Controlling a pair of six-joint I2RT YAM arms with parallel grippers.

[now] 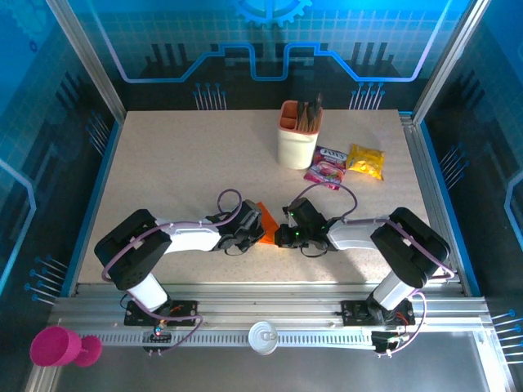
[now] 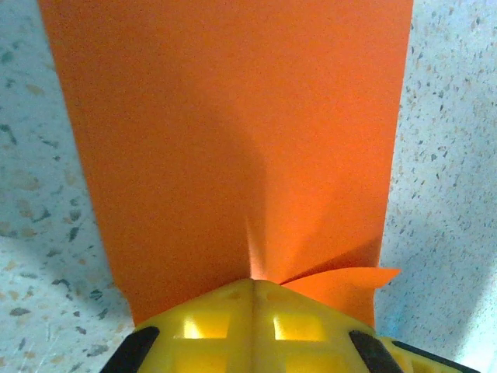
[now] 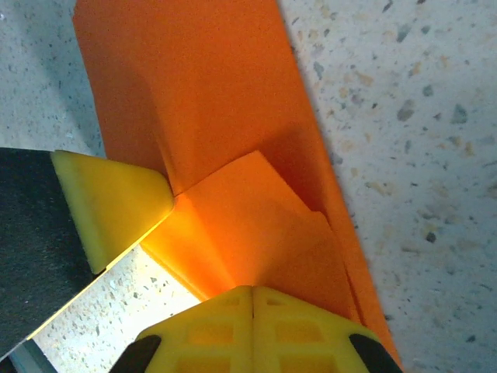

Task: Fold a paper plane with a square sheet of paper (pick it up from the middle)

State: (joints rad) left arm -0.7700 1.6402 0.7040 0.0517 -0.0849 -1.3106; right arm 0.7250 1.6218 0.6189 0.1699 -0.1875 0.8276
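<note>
Square sheet of paper [image 2: 233, 140], bright orange, is pinched at its near edge by the left gripper [image 2: 254, 283], whose yellow jaws are shut together with a short crease running up from their tips. Just right of those tips a small flap is seen lifted off the table [image 2: 450, 155]. From there the sheet's two long edges run straight away, with bare speckled surface left open on both sides. The right gripper [image 3: 252, 290] is likewise closed on the sheet, at the point of a folded-over flap whose edges spread away from the jaws. One yellow finger of the left gripper is seen touching the fold line from the left, and the sheet's outer edge is drawn as a clean diagonal with open table beyond it. From above, both grippers are found meeting tip to tip near the front middle of the table, the paper showing between them. A wide stretch of table is left free to the left and far side. A pen cup [image 1: 296, 140] and snack packets [image 1: 343, 166] are kept well apart at the far right.
</note>
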